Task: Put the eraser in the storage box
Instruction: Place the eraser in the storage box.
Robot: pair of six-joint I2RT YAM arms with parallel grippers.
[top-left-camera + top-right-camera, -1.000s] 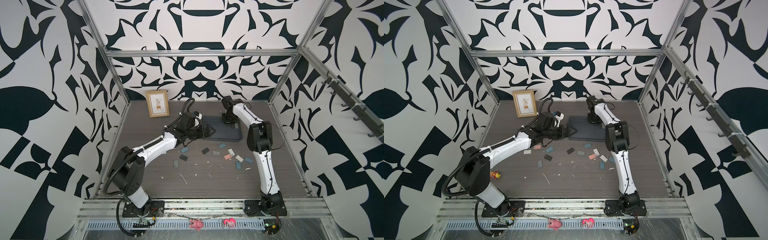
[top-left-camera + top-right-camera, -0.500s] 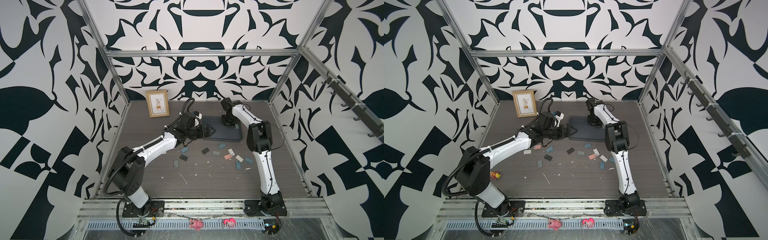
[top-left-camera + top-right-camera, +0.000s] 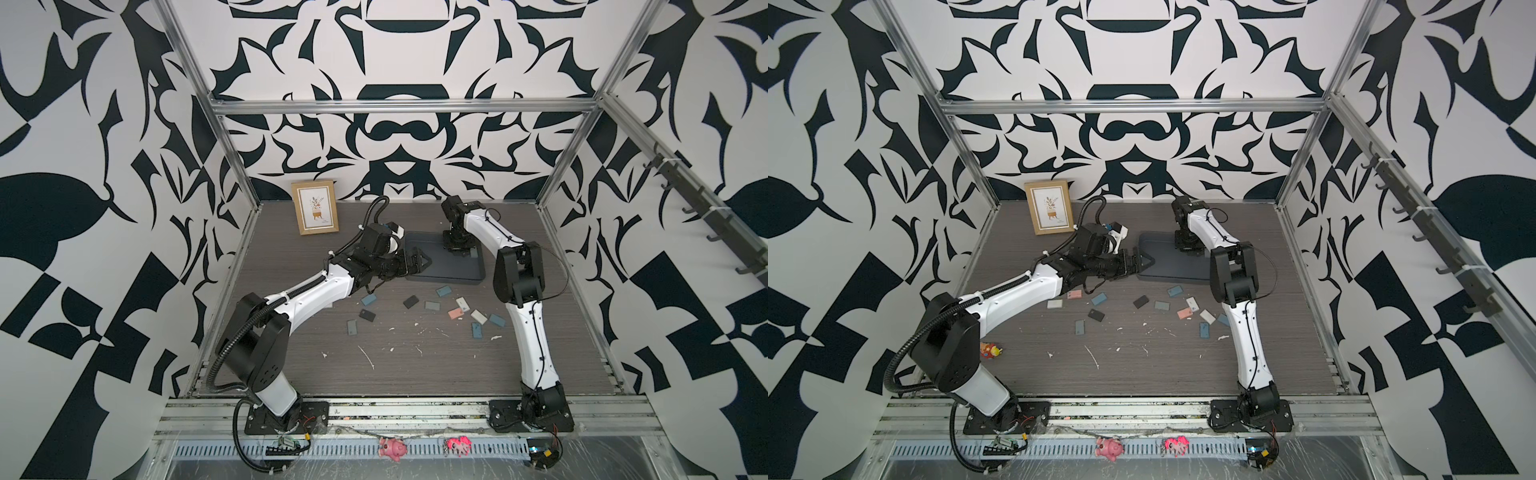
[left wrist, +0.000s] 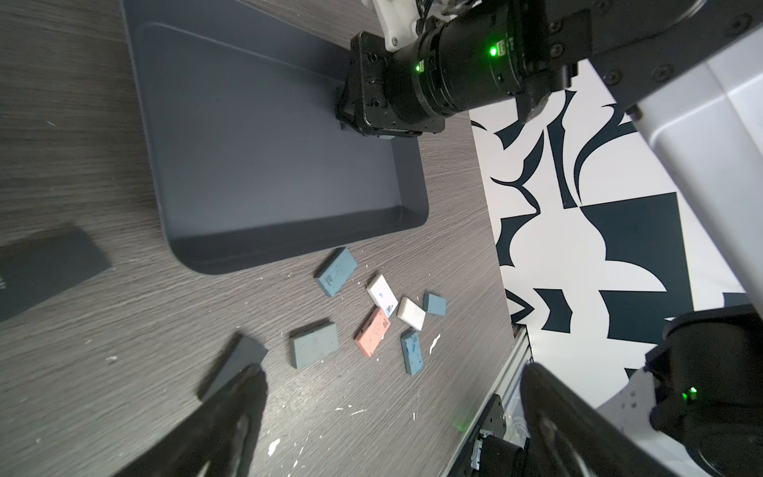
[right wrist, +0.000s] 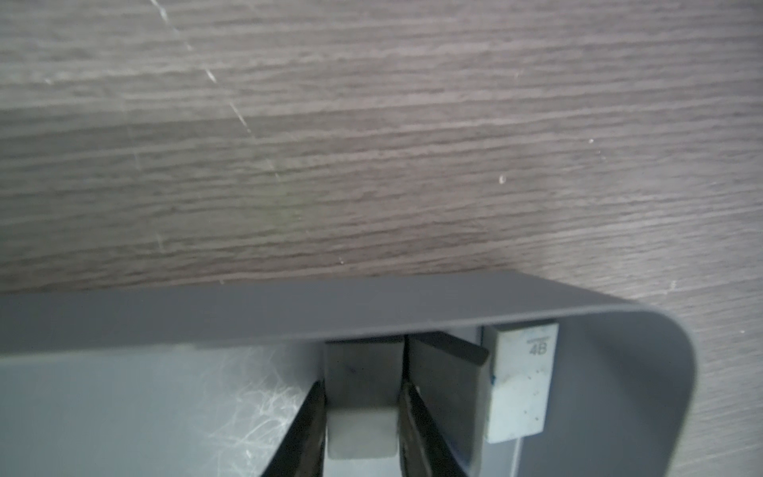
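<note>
A wooden picture frame (image 3: 315, 207) stands at the far left of the tabletop (image 3: 415, 370), against the back wall. Right of it, the left hand (image 3: 419, 262) is at the left edge of the storage box (image 3: 444, 269), its fingers (image 4: 231, 417) spread wide and holding nothing. Loose erasers (image 3: 455, 313) in blue, grey, black, white and pink lie scattered on the tabletop just in front of the box. The right hand (image 5: 361, 409) is down inside the box on its far side, towards the right corner. It is narrow, but opening to let go of the grey eraser (image 5: 359, 433), which is inside the box close to the wall. Beside it in the corner are a tilted dark eraser (image 5: 448, 380) and a white eraser (image 5: 520, 388) marked 4B, touching each other.
</note>
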